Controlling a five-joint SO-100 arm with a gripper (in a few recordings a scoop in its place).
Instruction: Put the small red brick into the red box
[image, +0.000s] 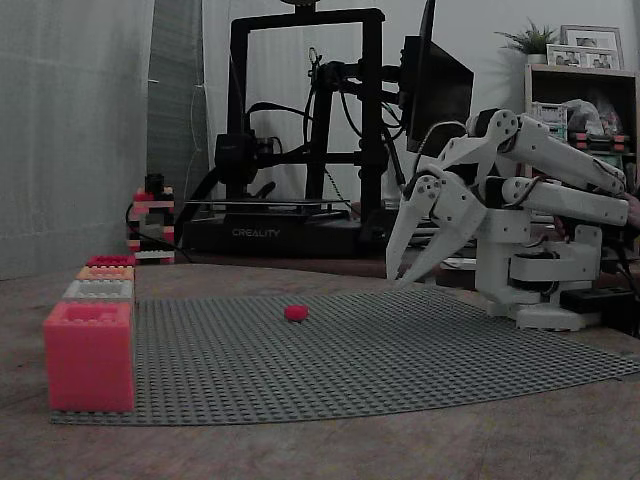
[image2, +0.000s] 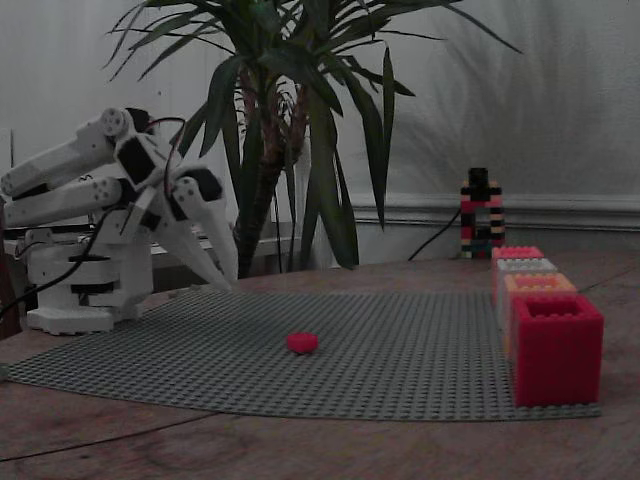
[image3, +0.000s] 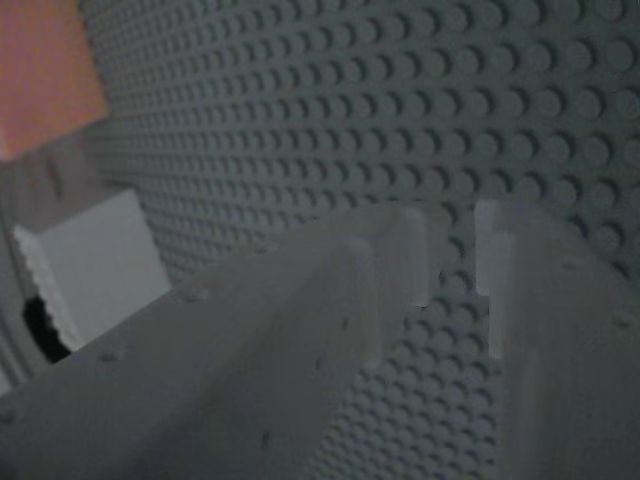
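Observation:
The small red brick (image: 296, 312) (image2: 302, 343) lies alone on the grey studded baseplate (image: 400, 360) (image2: 400, 350), near its middle. In a fixed view the red box (image: 110, 260) is the far end of a row of boxes; in the other it is the nearest one (image2: 555, 350). My white gripper (image: 398, 280) (image2: 228, 284) hangs just above the plate's edge by the arm's base, well short of the brick. In the wrist view the gripper (image3: 455, 240) is almost shut, with a narrow gap between its fingertips. Nothing is held, and baseplate studs (image3: 400, 100) show through the gap.
The row also holds a pink-coral box (image: 88, 355) (image2: 518, 253), a grey box (image: 98, 290) (image2: 525, 266) and an orange box (image: 105, 272) (image2: 540, 285). A brick tower (image: 150, 220) and a 3D printer (image: 300, 140) stand behind. Another tower (image2: 480, 215) and a plant (image2: 290, 120) stand opposite.

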